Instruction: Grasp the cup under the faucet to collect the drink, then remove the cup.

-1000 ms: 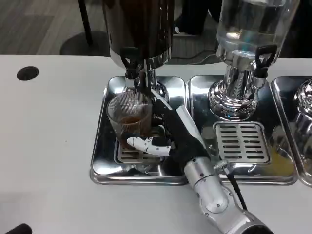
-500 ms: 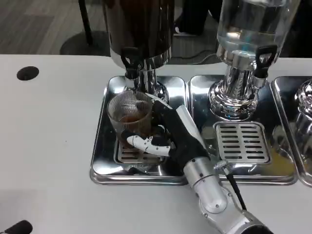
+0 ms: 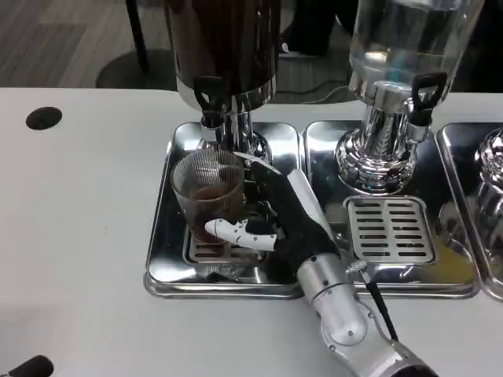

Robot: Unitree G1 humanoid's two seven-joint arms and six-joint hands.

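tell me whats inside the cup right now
A shallow layer of brown drink sits at the bottom of the ribbed clear cup. The right hand wraps its lower front and right side, covering part of the base there.

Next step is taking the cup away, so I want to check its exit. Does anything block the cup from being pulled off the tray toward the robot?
The right hand grips the cup. Only the tray rim lies toward the robot.
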